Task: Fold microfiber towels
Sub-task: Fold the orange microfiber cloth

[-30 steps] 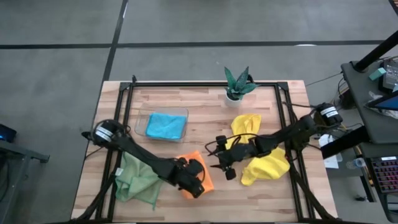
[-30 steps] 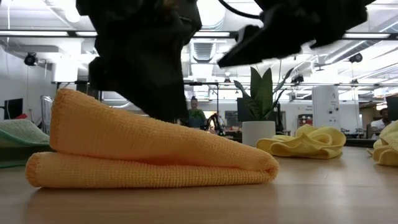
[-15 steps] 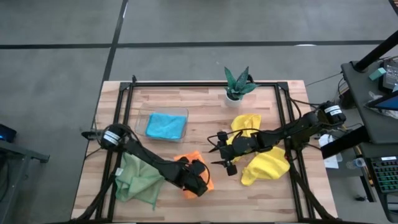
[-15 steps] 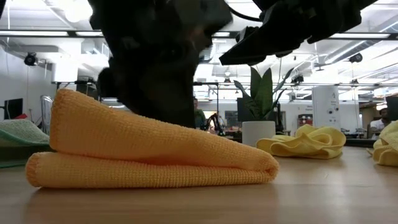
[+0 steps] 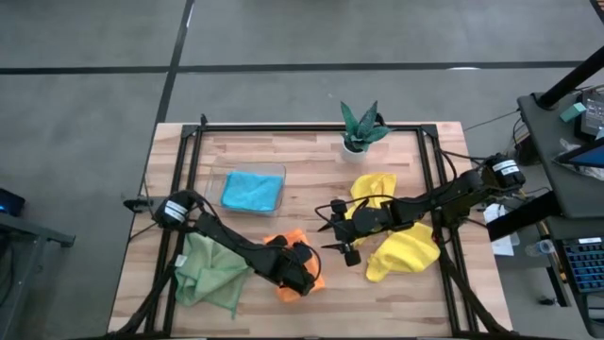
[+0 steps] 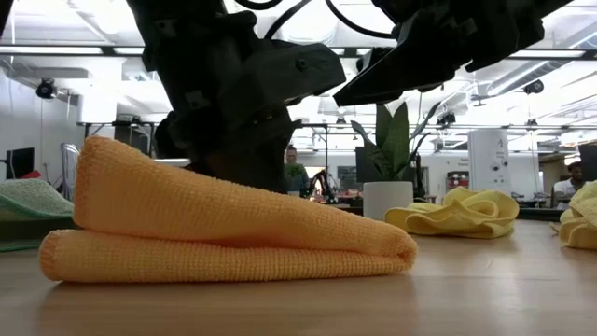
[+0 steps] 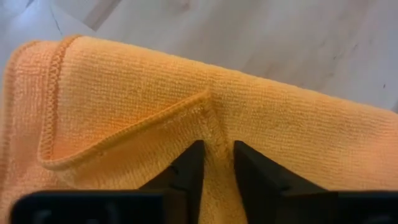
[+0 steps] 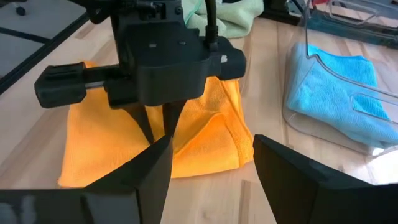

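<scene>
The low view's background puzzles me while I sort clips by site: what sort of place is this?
Most likely a large open robotics lab or workshop. Behind the wooden table run long ceiling strip lights and exposed pipes, with equipment benches and a person working far back.

My rig's two matte-black arms: slim jointed links, a silver-capped motor at each shoulder, thin black cables looping off the right arm. The left gripper (image 8: 157, 127) has a boxy black housing with a crossbar; its fingers (image 7: 189, 168) are dark tapered wedges.
</scene>
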Action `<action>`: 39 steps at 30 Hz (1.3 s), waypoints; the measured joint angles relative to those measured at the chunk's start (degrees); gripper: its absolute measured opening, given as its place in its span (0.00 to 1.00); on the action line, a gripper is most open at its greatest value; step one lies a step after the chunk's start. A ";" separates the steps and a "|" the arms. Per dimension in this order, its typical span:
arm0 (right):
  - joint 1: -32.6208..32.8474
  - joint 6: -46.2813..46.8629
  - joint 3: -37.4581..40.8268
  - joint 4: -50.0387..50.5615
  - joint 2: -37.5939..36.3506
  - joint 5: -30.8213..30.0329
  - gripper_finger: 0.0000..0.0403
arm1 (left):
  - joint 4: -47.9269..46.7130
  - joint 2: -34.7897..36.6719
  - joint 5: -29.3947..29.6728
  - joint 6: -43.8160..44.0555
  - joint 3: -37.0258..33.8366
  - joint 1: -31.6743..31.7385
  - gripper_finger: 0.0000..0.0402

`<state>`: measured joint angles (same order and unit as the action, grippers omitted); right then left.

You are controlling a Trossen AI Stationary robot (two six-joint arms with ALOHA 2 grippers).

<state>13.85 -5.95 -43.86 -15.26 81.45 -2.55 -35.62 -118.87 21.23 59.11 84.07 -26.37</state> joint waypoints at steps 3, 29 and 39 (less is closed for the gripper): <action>0.00 0.02 0.05 0.08 0.02 -0.01 0.53 | -0.07 0.02 -1.13 -2.01 0.05 0.02 0.04; 0.00 2.58 0.07 0.39 0.10 0.01 0.53 | -21.50 9.18 -4.49 -1.02 -1.15 -1.37 0.00; -0.02 5.77 -0.80 -1.78 6.83 1.51 0.53 | -26.56 9.20 -4.85 8.41 -2.10 -1.84 0.00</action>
<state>13.82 -0.18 -44.66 -17.04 88.28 -1.04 -62.18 -109.67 16.38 67.52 81.97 -28.21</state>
